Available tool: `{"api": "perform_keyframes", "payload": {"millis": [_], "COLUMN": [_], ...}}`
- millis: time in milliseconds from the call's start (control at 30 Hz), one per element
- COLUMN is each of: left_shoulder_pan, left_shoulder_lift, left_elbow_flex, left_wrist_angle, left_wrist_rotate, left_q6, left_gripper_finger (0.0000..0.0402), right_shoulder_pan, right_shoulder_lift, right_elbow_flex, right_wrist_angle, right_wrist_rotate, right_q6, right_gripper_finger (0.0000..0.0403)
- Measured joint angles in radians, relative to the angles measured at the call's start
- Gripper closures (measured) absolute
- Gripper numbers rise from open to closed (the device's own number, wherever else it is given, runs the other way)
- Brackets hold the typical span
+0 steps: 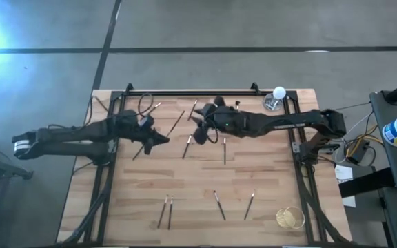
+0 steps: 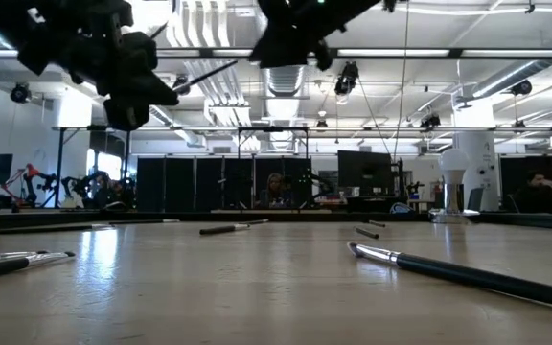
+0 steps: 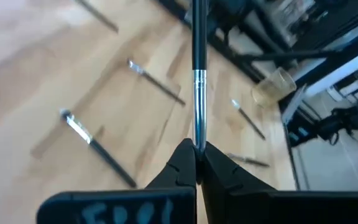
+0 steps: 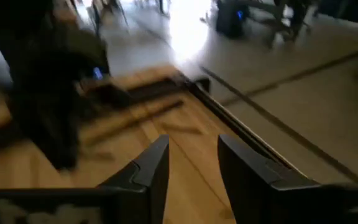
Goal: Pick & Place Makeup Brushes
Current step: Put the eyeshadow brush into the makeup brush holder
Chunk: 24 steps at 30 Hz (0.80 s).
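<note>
Several makeup brushes, dark thin sticks with silvery ends, lie flat and scattered on the wooden table [image 1: 205, 179], such as brushes [image 1: 188, 146], [image 1: 225, 150], [image 1: 219, 205] and a pair [image 1: 165, 211]. My left gripper [image 1: 161, 139] hangs over the table's left-centre, shut on one brush [image 3: 198, 74]; the low view also has this gripper [image 2: 151, 91] raised in the air. My right gripper [image 1: 200, 131] hovers open just right of it, above the table, touching nothing; its fingers [image 4: 151, 168] stand apart. My left gripper pinches the brush between its two fingers at the silvery ferrule end [image 3: 198, 134]. The dark handle sticks straight out ahead, in line with the fingers. The brush [image 2: 209, 73] is lifted clear of the table, slanting slightly upward.
A glass holding a white ball [image 1: 276, 98] stands at the far right corner, and a small golden cup [image 1: 289, 218] at the near right corner. Black frame rails [image 1: 185, 94] border the table. Two more brushes [image 1: 155, 107], [image 1: 193, 109] lie near the far edge.
</note>
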Motion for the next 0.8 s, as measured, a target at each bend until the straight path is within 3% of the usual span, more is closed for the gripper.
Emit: {"api": "perform_keyframes", "payload": {"millis": [200,400,667,800], "left_shoulder_pan": [0.033,0.044,0.043,0.043], "left_shoulder_lift": [0.109,0.291,0.470,0.529], "left_elbow_flex": [0.079,0.111,0.216,0.281], "left_wrist_angle": [-0.099,-0.105,-0.114,-0.173], "left_wrist_rotate": [0.213,0.405,0.485,0.480], "left_q6": [-0.146,-0.302,-0.345,-0.321], "left_gripper_finger": [0.0401,0.0401,0.0401,0.0401], "right_shoulder_pan": [0.043,0.089,0.101,0.101], "right_shoulder_lift": [-0.057,-0.019,0.074,0.156], "right_elbow_flex": [0.000,0.000,0.105,0.204], "right_wrist_angle": [-0.246,-0.309,-0.394,-0.488], "right_wrist_rotate": [0.002,-0.023,-0.209,-0.231], "right_q6": [-0.163,-0.332,-0.370,-0.402], "right_gripper_finger": [0.0242,0.0239,0.0218,0.0224]}}
